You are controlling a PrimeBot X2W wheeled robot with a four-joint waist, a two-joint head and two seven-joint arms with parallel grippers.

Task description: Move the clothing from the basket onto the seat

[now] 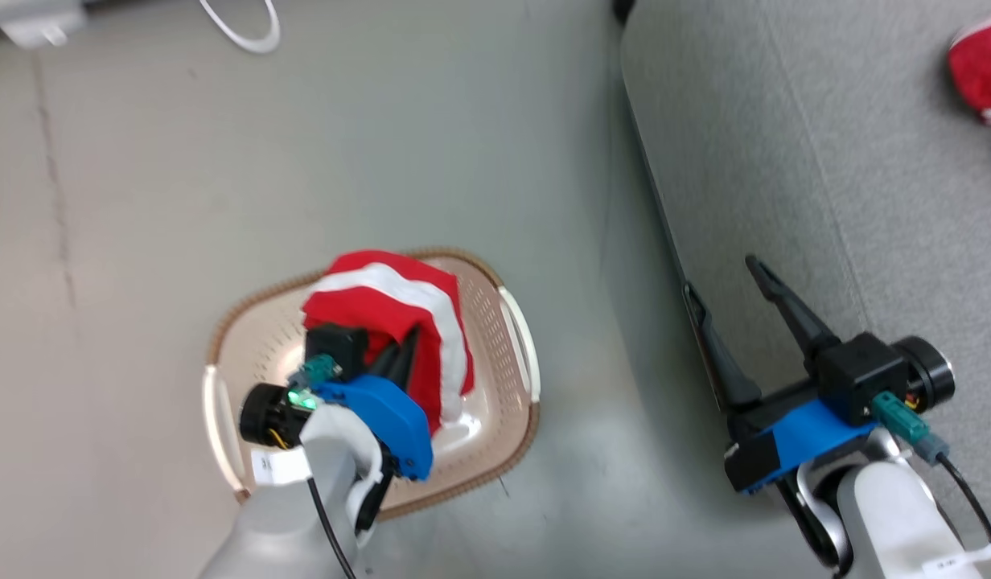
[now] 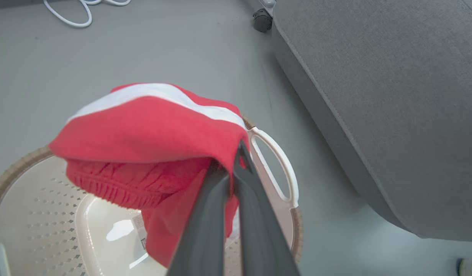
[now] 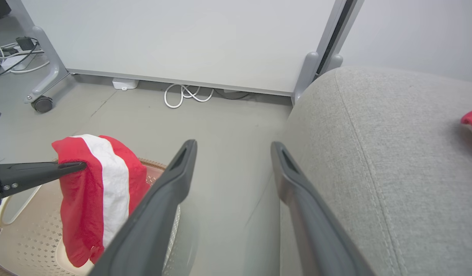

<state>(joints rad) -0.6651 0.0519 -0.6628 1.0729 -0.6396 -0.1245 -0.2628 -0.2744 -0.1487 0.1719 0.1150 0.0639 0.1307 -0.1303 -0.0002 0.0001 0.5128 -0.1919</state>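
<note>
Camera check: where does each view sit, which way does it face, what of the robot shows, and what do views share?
Head view: on the head, facing down at floor, basket, seat; shows left pincer, right pincer.
Left wrist view: along its shut fingers gripping the garment over the basket.
Right wrist view: along its open fingers toward a board; left pincer at left.
Shared: garment, basket, seat in all three.

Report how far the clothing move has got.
Done: one red garment lies on the seat. In hand: the left claw is shut on the second garment, held over the basket. Left: carry it to the seat and release; the right claw hangs open.
</note>
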